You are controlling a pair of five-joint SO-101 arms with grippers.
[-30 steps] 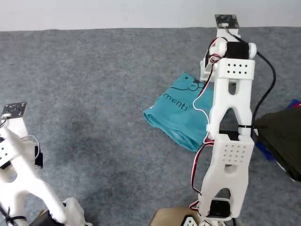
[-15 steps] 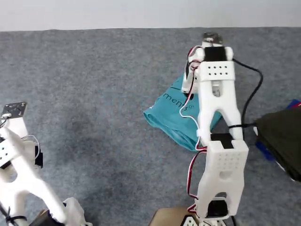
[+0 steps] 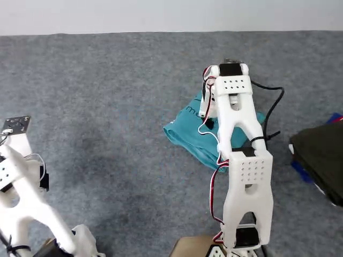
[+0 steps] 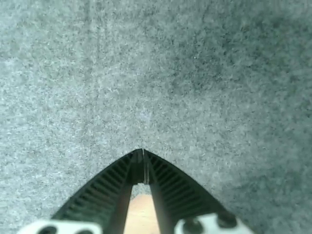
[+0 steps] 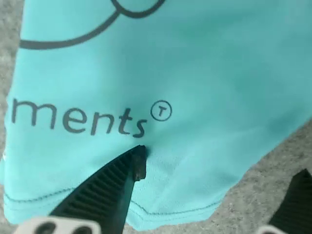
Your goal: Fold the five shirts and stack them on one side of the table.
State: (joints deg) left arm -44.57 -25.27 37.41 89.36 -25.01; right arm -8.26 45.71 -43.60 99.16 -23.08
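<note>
We see a teal shirt (image 3: pixel 188 134) lying folded on the grey felt-like table top (image 3: pixel 107 80), right of the middle in the high view and well apart from a dark pile of cloth (image 3: pixel 321 152) at the right edge, which rests on something blue (image 3: pixel 300 170). The shirt sits askew to the table edges. Its stitched hem faces the near left, and its dark lettering slopes down toward the near right. The right arm (image 3: pixel 244 171) stretches across the middle of the shirt and hides much of it, so we cannot settle which way its long axis runs. In the right wrist view the right gripper (image 5: pixel 219 175) hangs close over the shirt (image 5: pixel 204 63) with its jaws spread wide and holding nothing. One finger (image 5: pixel 131 170) has its tip just under the lettering, and the other finger (image 5: pixel 298 192) is out past the shirt's edge, over bare table. The left arm (image 3: pixel 21 198) stands at the near left corner, far from the shirt. In its wrist view the left gripper (image 4: pixel 142 155) has its jaws pressed together to a point with nothing between them, over bare grey table (image 4: pixel 156 58)
</note>
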